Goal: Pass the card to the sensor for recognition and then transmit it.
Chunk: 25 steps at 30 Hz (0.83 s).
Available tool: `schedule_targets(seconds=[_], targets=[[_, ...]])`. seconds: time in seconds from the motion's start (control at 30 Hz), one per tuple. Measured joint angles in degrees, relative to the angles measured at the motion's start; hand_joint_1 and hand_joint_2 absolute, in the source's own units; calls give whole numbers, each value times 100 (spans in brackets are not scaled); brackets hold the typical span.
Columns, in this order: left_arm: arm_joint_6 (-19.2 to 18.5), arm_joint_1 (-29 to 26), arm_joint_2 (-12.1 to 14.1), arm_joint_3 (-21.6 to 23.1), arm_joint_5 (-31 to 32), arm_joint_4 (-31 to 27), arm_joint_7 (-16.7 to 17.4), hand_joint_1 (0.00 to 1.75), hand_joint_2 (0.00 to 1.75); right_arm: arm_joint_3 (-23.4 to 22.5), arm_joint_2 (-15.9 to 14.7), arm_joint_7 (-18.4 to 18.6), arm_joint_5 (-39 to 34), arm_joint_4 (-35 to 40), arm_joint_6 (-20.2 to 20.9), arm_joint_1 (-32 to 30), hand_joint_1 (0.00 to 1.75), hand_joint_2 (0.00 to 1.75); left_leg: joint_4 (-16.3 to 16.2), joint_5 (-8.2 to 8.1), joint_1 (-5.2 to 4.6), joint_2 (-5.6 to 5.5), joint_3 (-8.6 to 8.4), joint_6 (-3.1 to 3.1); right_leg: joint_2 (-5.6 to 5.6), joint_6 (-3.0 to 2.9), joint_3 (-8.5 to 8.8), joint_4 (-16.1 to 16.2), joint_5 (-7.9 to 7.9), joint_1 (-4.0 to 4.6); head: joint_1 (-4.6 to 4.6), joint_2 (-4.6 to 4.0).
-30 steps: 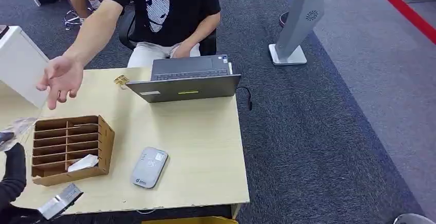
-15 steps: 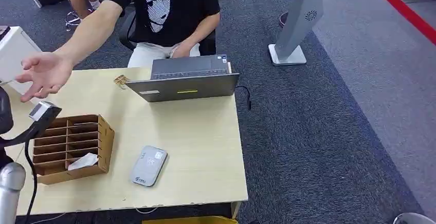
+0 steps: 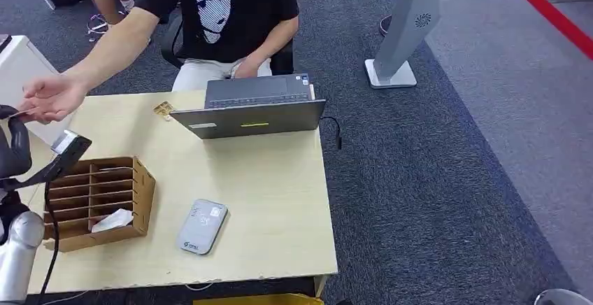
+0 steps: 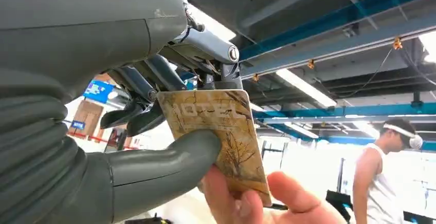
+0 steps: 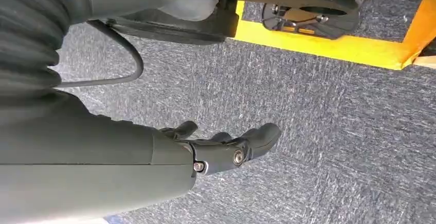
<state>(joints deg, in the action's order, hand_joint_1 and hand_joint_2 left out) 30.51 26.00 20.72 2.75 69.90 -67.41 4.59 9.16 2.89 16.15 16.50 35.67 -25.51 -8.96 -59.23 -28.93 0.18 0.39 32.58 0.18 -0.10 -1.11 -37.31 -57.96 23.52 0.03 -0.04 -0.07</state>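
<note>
Your left hand (image 4: 128, 147) is raised at the far left of the counter (image 3: 266, 200), and its thumb and dark fingers (image 4: 149, 80) pinch a brown patterned card (image 4: 221, 136) printed with the word HOTEL. In the left wrist view, a person's hand (image 4: 257, 198) has hold of the card's free end from below, so both hands are on it at once. From the head view you see that same person's hand (image 3: 47, 98) reaching in from the far side toward your left hand (image 3: 15, 147) at the picture's left edge; the card itself is too small to make out there.

The grey sensor (image 3: 202, 226) lies flat on the counter near the front edge, just right of the brown slotted card box (image 3: 98, 200), well apart from the card. One pale card (image 3: 112, 220) rests in the nearest slot of that box. An open laptop (image 3: 252, 112) sits at the far side of the counter in front of the seated person (image 3: 224, 18), with a small brown object (image 3: 163, 110) just left of it.

Your right hand (image 5: 226, 147) hangs low over the grey carpet (image 5: 319, 131). Its fingers are loosely extended and apart, holding nothing.
</note>
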Motion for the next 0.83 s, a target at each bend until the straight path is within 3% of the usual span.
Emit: schedule_targets(seconds=[0.53, 0.57, 0.6, 0.83], targets=[[2, -61, 2, 0, -33, 0, 9, 175, 175, 83, 0, 13, 0, 0, -2, -6, 0, 175, 0, -1, 0, 9, 5, 0, 8, 0, -7, 0, 0, 0, 0, -2], [2, -68, 2, 0, -52, 0, 7, 28, 175, 85, 0, 15, 0, 0, -2, -5, 0, 175, 0, -1, 0, 9, 5, 1, 9, 0, -7, 0, 0, 0, -2, -2], [2, -80, 0, 0, -81, 0, 2, 0, 175, 85, 0, 33, -2, 0, 0, -5, 0, 175, 0, -1, 0, 10, 5, 1, 9, 0, -7, 0, 0, 0, 0, -2], [-184, -136, -59, 0, -278, -13, -57, 0, 175, 94, 0, 77, -11, 2, -2, -4, 0, 175, 0, -2, 0, 6, 7, 2, 6, 1, -7, 0, 1, 0, 0, -2]])
